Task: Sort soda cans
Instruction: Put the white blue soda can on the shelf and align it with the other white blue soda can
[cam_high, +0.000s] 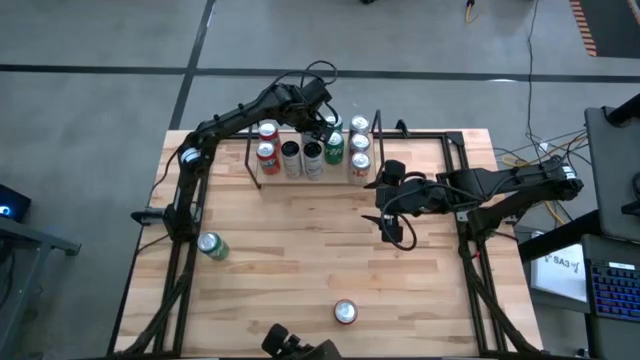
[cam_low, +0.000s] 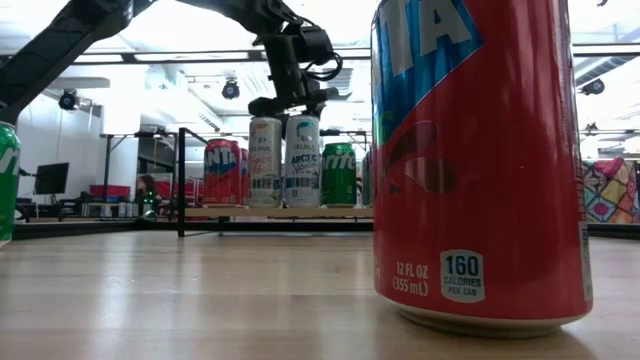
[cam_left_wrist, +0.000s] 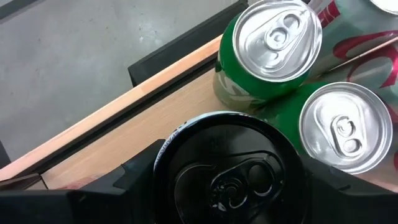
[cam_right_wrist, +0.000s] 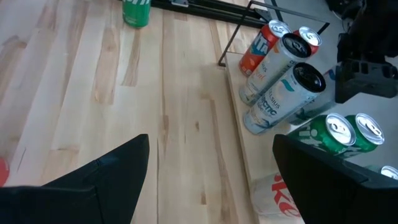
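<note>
The left hand (cam_high: 322, 128) is at the back of the row of cans in the wire rack (cam_high: 250, 160) at the table's far edge, its fingers closed around a white can with a black top (cam_left_wrist: 231, 169). Just beside that can, on the side toward the right arm, two green cans (cam_left_wrist: 277, 50) are standing against each other, with red-and-white cans beyond them at the rack's end. On the hand's other side two more white cans (cam_low: 265, 161) and two red cans (cam_high: 267, 155) are filling out the row. The right hand (cam_high: 392, 225) is waiting with fingers spread wide and empty, near the rack's end and nearer the table's middle. Well away from both hands, two cans are waiting unsorted on the table (cam_high: 290, 260): a green can (cam_high: 211, 245) near the left edge and a red can (cam_high: 345, 312) near the front edge. By my judgement the sorting is mostly done, with those two left to bring in.
</note>
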